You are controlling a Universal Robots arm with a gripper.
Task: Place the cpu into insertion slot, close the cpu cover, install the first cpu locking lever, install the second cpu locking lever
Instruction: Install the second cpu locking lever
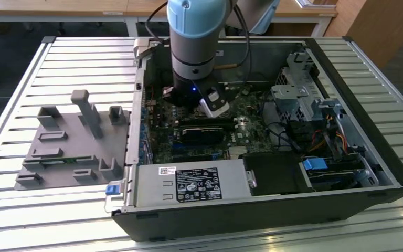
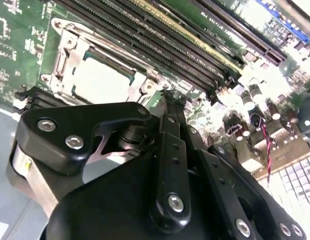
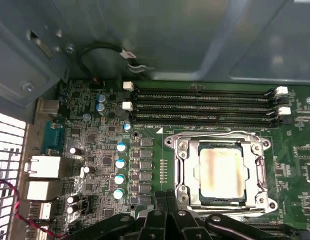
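Silver-grey square cpu [image 3: 222, 172]: seated under thin silvery metal cpu cover [image 3: 187, 172], just beyond black claw [image 3: 167, 212].
Claw: closed, empty.
Technique: press levers squarely, gently.

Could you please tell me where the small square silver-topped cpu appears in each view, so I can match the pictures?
Exterior view: cannot be made out; the arm stands over that part of the green motherboard.
First wrist view: the cpu lies in the silvery metal cover frame, beside the black memory slots.
Second wrist view: the cpu sits just beyond the black tool.
Shared landmark: the memory slots.
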